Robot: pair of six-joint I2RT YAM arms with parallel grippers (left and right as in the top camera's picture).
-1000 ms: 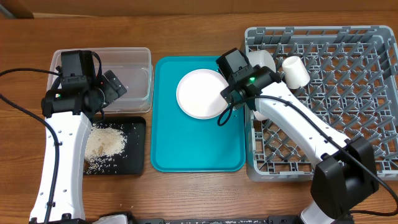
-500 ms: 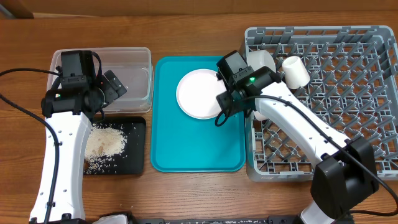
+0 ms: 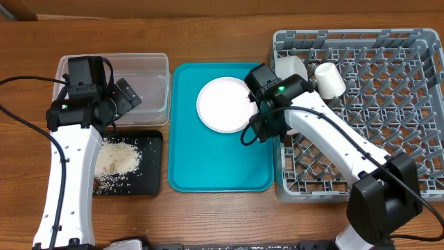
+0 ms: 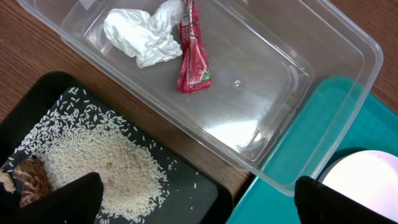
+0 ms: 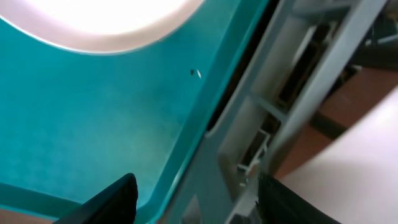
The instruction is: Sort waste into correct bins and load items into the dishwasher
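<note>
- Wooden counter (image 3: 208, 219) fills my overhead view edge to edge.
- Plate (image 3: 223, 104) lies on the teal tray (image 3: 215, 163), beside the grey rack (image 3: 354, 35).
- My left hand (image 4: 199, 202) gapes wide and right hand (image 5: 199, 199) is part open, both empty.

No words or numbers can be read. The red wrapper (image 4: 193, 59) in the clear tub (image 4: 280, 87) has print, but it is too blurry.

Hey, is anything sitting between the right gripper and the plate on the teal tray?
Nothing visible does. The right gripper hovers open over the teal tray's right edge, just off the plate's lower right rim, with only bare tray between them. Beyond that, the dish rack's lattice wall would need clearing.
</note>
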